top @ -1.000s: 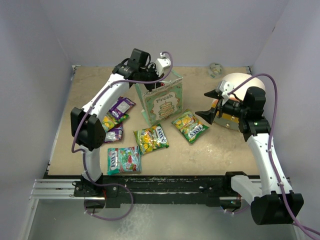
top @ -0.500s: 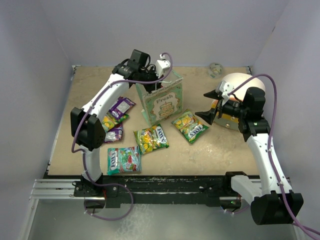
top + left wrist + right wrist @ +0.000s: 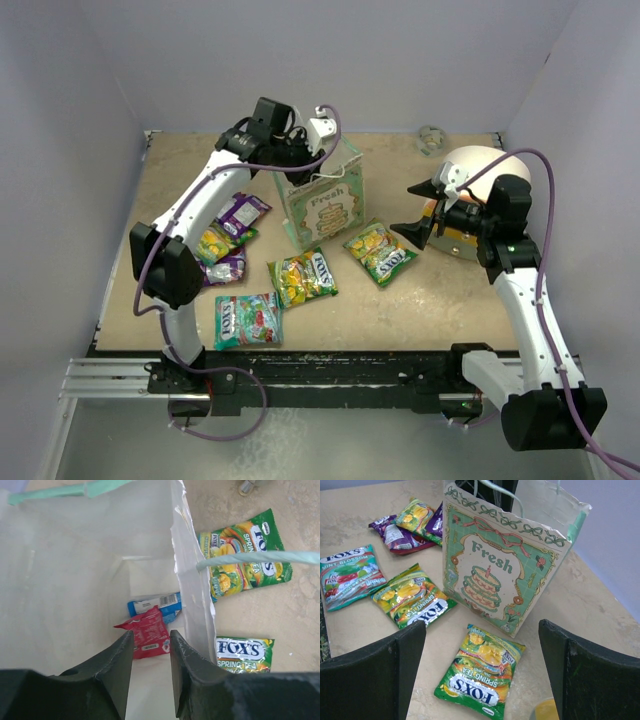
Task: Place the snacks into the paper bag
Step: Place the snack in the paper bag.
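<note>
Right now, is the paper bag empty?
No: looking down from the left wrist, a red packet and a blue-and-white packet lie at the bottom of the paper bag.

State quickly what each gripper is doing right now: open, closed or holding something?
Left gripper: open, empty, over the mint-green paper gift bag.
Right gripper: wide open, empty.

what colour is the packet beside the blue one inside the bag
The packet is red, seen best in the left wrist view.
</note>
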`<state>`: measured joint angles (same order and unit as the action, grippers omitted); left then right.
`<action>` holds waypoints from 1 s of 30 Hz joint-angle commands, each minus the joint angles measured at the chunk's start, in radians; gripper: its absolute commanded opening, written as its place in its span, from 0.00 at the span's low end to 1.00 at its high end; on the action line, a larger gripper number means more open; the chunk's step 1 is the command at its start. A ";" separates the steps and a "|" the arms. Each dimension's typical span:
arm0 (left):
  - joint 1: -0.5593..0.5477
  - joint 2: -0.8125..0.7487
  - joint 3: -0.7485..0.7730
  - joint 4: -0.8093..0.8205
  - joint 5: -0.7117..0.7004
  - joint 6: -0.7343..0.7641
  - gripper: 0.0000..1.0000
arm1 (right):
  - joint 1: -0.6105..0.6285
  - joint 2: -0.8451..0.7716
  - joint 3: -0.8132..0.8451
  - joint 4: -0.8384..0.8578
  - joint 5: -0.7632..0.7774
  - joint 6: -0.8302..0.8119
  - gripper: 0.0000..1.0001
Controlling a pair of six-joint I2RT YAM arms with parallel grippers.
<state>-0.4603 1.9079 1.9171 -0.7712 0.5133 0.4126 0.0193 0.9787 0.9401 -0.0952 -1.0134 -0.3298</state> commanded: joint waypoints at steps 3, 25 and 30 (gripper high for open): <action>0.002 -0.137 -0.020 0.083 -0.084 0.068 0.43 | -0.002 -0.010 -0.006 0.047 -0.017 0.010 0.96; 0.363 -0.543 -0.390 0.339 -0.187 -0.209 0.77 | -0.002 -0.015 0.025 0.038 0.065 0.040 1.00; 0.530 -0.550 -0.494 0.373 -0.130 -0.265 0.80 | -0.004 -0.023 0.043 0.019 0.121 0.030 1.00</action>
<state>-0.0349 1.3739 1.4921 -0.4683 0.3283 0.2363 0.0193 0.9791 0.9405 -0.0841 -0.9474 -0.2993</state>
